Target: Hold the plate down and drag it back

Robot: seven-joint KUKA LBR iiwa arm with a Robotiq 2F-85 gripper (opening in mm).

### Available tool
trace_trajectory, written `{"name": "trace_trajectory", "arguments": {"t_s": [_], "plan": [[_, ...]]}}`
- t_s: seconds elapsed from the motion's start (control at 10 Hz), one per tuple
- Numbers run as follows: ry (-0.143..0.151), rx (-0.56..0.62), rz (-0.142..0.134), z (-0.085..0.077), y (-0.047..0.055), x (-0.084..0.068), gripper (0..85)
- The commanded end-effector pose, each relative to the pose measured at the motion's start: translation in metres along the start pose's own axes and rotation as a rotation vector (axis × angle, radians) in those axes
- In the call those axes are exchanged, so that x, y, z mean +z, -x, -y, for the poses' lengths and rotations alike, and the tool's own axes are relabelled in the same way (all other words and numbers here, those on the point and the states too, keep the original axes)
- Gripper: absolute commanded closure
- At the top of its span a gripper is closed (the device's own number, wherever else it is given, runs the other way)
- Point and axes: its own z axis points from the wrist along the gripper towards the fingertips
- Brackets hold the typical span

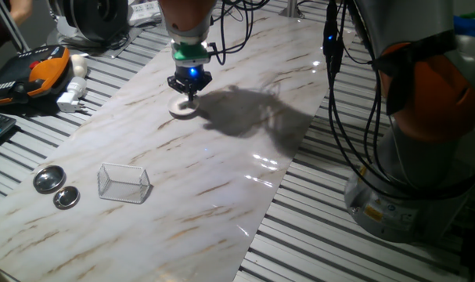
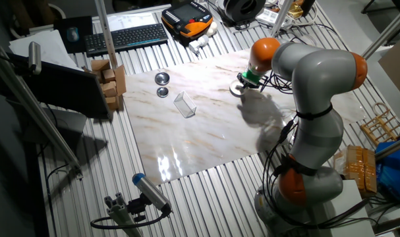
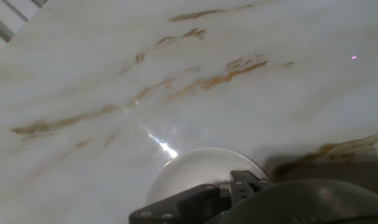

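The plate (image 1: 182, 108) is a small round white dish lying flat on the marble board (image 1: 221, 172), near the board's far end. My gripper (image 1: 190, 95) stands straight above it, fingers pointing down, the tips resting on the plate's top. In the other fixed view the plate (image 2: 236, 90) peeks out just left of the gripper (image 2: 244, 84). The hand view shows the plate (image 3: 195, 171) as a pale disc right under the dark fingertips (image 3: 245, 182), which sit pressed together; the gripper (image 3: 232, 185) is shut with nothing between its fingers.
Two shiny metal lids (image 1: 49, 178) (image 1: 66, 197) and a clear wire-framed box (image 1: 124, 182) sit near the board's left front. An orange-black device (image 1: 35, 72) and a white plug (image 1: 71, 98) lie beyond the board's left edge. Slatted metal table surrounds the board.
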Motion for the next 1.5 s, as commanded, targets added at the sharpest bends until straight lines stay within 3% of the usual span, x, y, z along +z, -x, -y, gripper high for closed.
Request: {"name": "trace_trajectory", "arguments": {"t_s": [0.0,0.6,0.7,0.8,0.9,1.1,1.4], "plan": [[-0.001,-0.003,-0.001,-0.001,0.000,-0.001,85.0],[0.000,0.002,-0.027,-0.017,-0.005,-0.003,85.0],[0.007,-0.008,-0.044,-0.018,-0.006,-0.004,85.0],[0.024,-0.014,-0.080,-0.023,-0.009,-0.008,85.0],[0.024,-0.011,-0.124,-0.032,-0.015,-0.016,85.0],[-0.015,-0.006,-0.175,-0.057,-0.035,-0.043,85.0],[-0.018,-0.194,-0.185,-0.072,-0.074,-0.065,85.0]]}}
